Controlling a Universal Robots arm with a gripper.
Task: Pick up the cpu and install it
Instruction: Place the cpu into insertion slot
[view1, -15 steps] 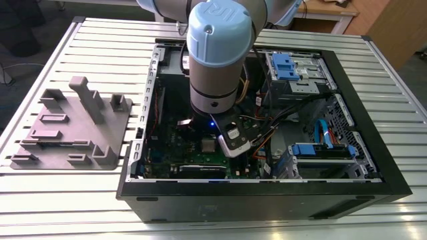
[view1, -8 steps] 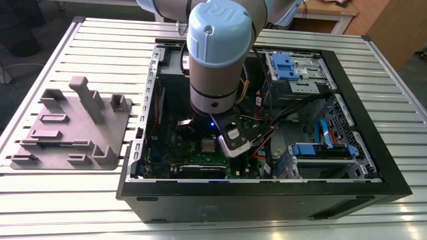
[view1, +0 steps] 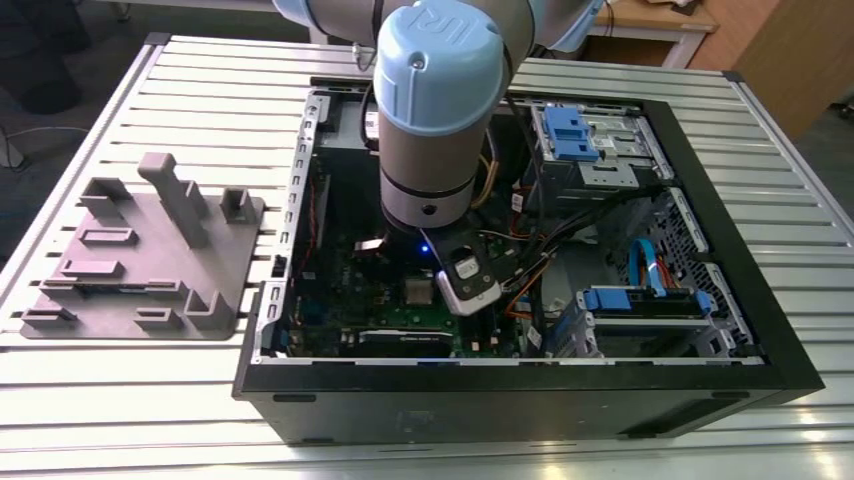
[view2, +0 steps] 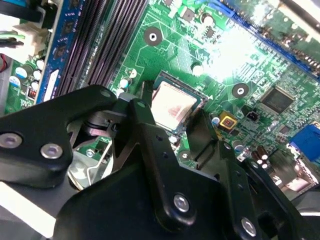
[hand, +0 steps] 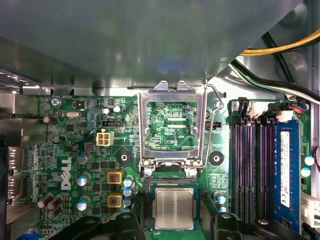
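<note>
Slatted metal counter (view1: 134, 90), open PC case (view1: 534, 405) lying on it, side off.

- End effector (view2: 174, 112): down inside the case, low over the board. Black fingers (view2: 150, 140) set narrow, one on each side of the cpu (hand: 173, 208), w/ a sliver of socket rim showing betw. each tip and the chip in the first wrist view. Not clamped on it as far as I can see.
- Cpu: lies flat in its socket, silver-grey top up, square to the socket edges. Seen in both wrist views.
- Socket frame (hand: 172, 91): shiny metal, hinged up and open just beside the cpu, green board visible thru its window.
- Motherboard (hand: 75, 150): green, caps and small chips around the socket. Dark RAM slots (hand: 250, 170) near the socket, a blue-edged stick (hand: 285, 170) in the outer one.
- Arm (view1: 427, 100): pale blue and grey, comes in from above, wrist approx. vertical over the board.
- Case bays w/ blue latches (view1: 567, 135) toward the exterior view's right.
- Grey moulded tray (view1: 147, 270) w/ upright posts on the counter, exterior view's left, apart from the case.
</note>
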